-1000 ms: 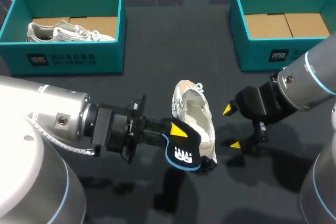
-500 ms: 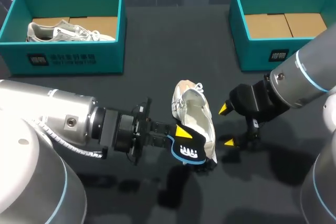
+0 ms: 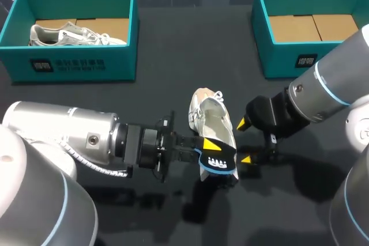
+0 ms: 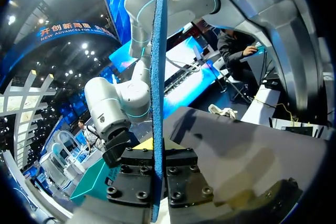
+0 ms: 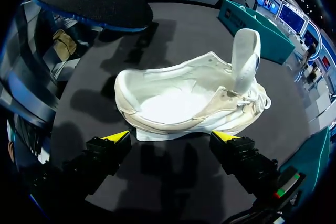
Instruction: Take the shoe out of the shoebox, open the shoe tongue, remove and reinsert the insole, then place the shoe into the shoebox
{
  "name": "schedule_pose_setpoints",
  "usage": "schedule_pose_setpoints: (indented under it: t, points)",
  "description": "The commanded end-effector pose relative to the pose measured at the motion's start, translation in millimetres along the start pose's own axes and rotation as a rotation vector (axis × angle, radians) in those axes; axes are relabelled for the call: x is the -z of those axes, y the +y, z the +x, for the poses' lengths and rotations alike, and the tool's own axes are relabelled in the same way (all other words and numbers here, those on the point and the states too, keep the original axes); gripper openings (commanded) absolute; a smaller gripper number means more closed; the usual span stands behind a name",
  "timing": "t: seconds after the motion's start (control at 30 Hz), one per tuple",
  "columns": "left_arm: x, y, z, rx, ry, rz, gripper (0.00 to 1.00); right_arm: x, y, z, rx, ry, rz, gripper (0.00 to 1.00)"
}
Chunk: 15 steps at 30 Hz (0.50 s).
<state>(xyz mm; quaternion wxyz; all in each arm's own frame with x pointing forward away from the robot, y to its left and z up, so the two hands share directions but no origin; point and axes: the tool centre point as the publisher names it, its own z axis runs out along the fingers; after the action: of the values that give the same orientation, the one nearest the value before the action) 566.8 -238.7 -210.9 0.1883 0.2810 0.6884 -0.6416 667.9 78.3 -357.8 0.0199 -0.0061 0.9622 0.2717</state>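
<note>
Insole [image 3: 218, 161] is pinched in my left gripper [image 3: 209, 149] at the heel of the shoe [image 3: 212, 120]; right gripper [image 3: 245, 142] gapes empty beside it, so pushing in could skid the shoe.

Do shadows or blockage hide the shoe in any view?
Head view: shoe well lit, heel covered by the insole in the left gripper. Left wrist view: shoe not made out past the edge-on insole. Right wrist view: fully clear, shadows beside it.
</note>
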Motion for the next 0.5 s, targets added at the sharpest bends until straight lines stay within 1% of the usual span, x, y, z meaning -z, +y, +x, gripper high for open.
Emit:
schedule_pose_setpoints:
  t: [0.03, 0.37, 0.5]
  points:
    - [-14.3, 4.8, 1.3, -0.005, -0.011, 0.001, 0.00, -7.1, 0.7, 0.1, -0.007, -0.003, 0.007, 1.00]
    - [-17.6, 13.0, 1.0, -0.006, -0.038, -0.010, 0.00, -9.9, 3.4, -0.4, -0.023, 0.004, 0.033, 1.00]
    - [-18.0, 13.8, 0.9, -0.003, -0.036, -0.014, 0.00, -10.9, 4.6, -0.3, -0.029, 0.013, 0.055, 1.00]
